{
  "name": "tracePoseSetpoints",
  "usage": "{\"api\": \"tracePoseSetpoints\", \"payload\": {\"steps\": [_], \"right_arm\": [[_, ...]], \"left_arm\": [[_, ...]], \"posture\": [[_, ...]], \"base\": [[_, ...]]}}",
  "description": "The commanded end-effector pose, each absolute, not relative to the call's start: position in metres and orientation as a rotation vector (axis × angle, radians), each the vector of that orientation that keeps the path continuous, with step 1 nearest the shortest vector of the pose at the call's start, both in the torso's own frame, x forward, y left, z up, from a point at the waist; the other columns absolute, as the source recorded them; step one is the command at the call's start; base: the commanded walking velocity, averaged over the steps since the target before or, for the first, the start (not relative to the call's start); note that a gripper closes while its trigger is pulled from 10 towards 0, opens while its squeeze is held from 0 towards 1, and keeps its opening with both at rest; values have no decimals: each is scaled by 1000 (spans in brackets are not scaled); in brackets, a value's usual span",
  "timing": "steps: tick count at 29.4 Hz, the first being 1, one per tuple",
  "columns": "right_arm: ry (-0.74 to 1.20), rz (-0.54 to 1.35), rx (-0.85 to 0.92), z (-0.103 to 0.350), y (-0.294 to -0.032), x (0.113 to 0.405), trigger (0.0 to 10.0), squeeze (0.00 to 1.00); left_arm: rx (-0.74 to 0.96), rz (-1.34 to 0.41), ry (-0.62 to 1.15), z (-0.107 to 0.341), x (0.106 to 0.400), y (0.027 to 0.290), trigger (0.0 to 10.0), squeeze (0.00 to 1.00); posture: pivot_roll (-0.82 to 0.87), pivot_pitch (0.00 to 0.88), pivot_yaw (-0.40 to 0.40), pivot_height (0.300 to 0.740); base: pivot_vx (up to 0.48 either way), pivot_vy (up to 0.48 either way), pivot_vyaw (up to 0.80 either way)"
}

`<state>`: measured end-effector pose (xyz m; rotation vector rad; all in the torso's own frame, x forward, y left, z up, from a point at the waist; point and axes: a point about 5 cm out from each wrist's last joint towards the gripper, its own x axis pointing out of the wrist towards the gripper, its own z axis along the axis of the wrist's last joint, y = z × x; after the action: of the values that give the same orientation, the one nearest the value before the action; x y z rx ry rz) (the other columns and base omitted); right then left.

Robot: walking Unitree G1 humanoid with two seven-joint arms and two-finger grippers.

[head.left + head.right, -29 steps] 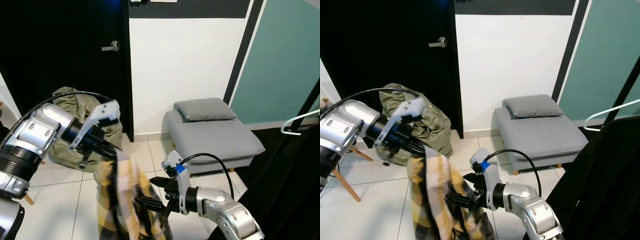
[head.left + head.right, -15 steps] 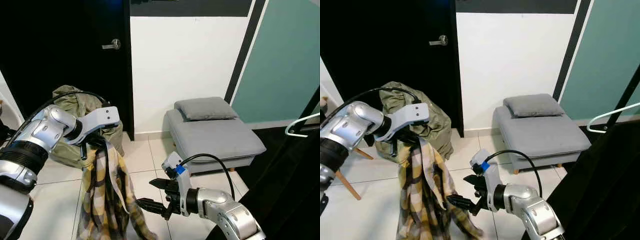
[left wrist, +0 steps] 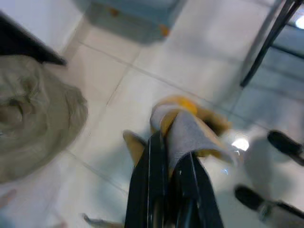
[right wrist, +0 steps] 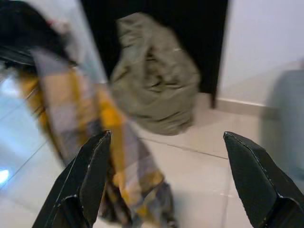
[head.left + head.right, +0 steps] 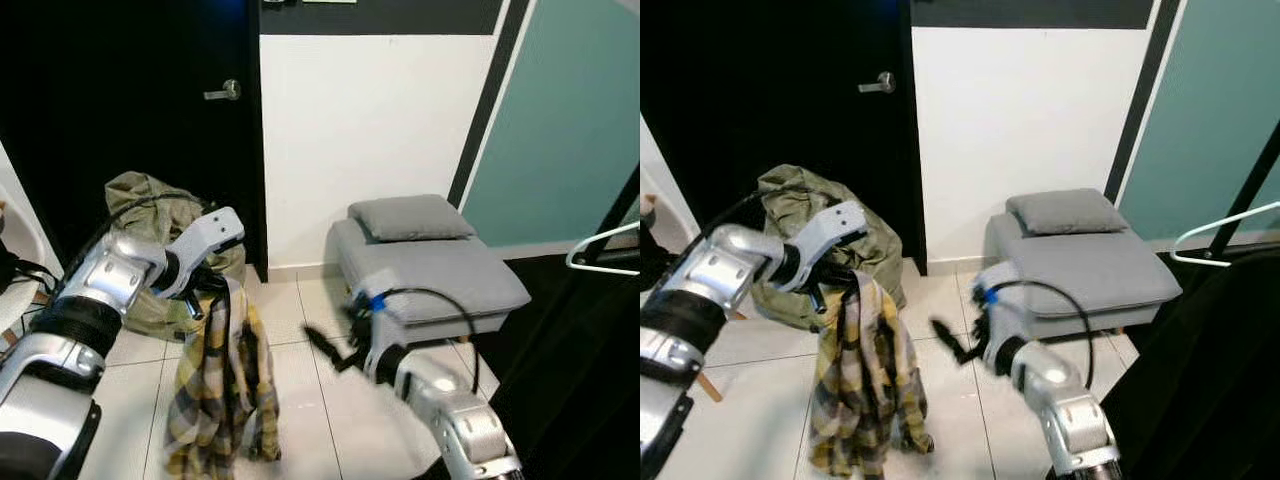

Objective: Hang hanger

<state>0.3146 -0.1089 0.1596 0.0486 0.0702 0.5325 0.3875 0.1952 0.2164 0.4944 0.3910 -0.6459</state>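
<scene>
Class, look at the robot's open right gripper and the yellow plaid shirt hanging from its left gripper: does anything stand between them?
Nothing visible does. The right gripper hangs open beside the yellow plaid shirt, bare tiled floor between them.

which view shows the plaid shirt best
The right eye view: the whole plaid shirt hangs from the left tool above the floor tiles. The left eye view shows much the same. The left wrist view shows a bunched fold between the fingers; the right wrist view shows it blurred.
</scene>
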Motion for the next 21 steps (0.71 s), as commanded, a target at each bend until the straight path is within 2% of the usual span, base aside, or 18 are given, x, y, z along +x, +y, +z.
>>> {"api": "tracePoseSetpoints", "payload": {"steps": [1, 2, 3, 4, 6, 8, 11, 21], "right_arm": [[82, 519, 16, 153, -109, 305, 10000, 0], [82, 519, 16, 153, -109, 305, 10000, 0], [125, 511, -54, 141, -112, 299, 10000, 0], [125, 511, -54, 141, -112, 299, 10000, 0], [192, 434, -141, 121, -125, 294, 10000, 0], [218, 360, -141, 112, -135, 295, 10000, 0], [286, 242, -148, 88, -155, 296, 10000, 0], [278, 211, -47, 85, -157, 300, 10000, 0]], "left_arm": [[317, -536, 384, 200, 386, 191, 10000, 0], [317, -536, 384, 200, 386, 191, 10000, 0], [199, -477, 391, 184, 384, 185, 10000, 0], [199, -477, 391, 184, 384, 185, 10000, 0], [53, -374, 413, 156, 377, 178, 10000, 0], [33, -321, 404, 142, 372, 177, 10000, 0], [188, -178, 285, 125, 361, 181, 10000, 0], [237, -145, 164, 133, 347, 176, 10000, 0]], "posture": [[19, 56, 8, 740], [19, 56, 8, 740], [18, 57, 8, 740], [18, 57, 8, 740], [7, 60, 7, 740], [1, 64, 7, 740], [-2, 71, 4, 740], [10, 93, -9, 740]], "base": [[0, 0, 0], [0, 0, 0], [0, 0, 0], [0, 0, 0], [0, 0, 0], [0, 0, 0], [0, 0, 0], [0, 0, 0]]}}
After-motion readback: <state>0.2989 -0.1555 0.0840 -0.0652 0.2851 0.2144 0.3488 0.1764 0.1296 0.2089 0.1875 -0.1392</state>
